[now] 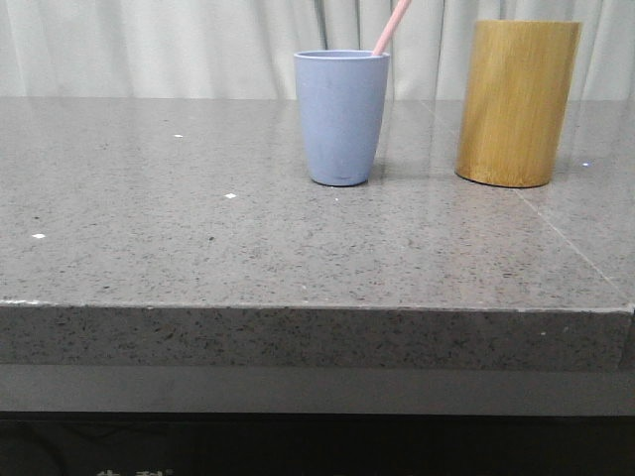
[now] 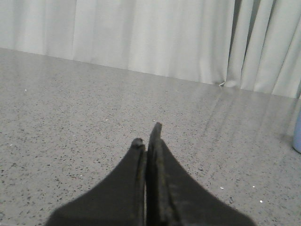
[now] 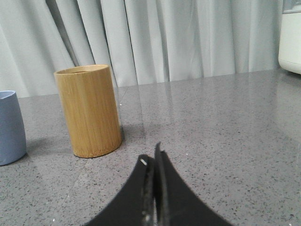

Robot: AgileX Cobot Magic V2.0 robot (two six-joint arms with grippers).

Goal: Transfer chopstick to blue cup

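Note:
The pale blue cup (image 1: 341, 117) stands upright near the middle back of the grey stone table. A pale pink chopstick (image 1: 391, 27) stands in it and leans to the right out of its rim. The cup's edge also shows in the right wrist view (image 3: 10, 127) and at the edge of the left wrist view (image 2: 297, 136). My left gripper (image 2: 147, 136) is shut and empty, low over bare table. My right gripper (image 3: 150, 153) is shut and empty, short of the bamboo holder. Neither gripper shows in the front view.
A taller yellow-brown bamboo cylinder (image 1: 517, 103) stands to the right of the cup, also in the right wrist view (image 3: 89, 110). A white object (image 3: 290, 35) stands at the far right. Pale curtains hang behind the table. The table's front edge (image 1: 317, 307) is near.

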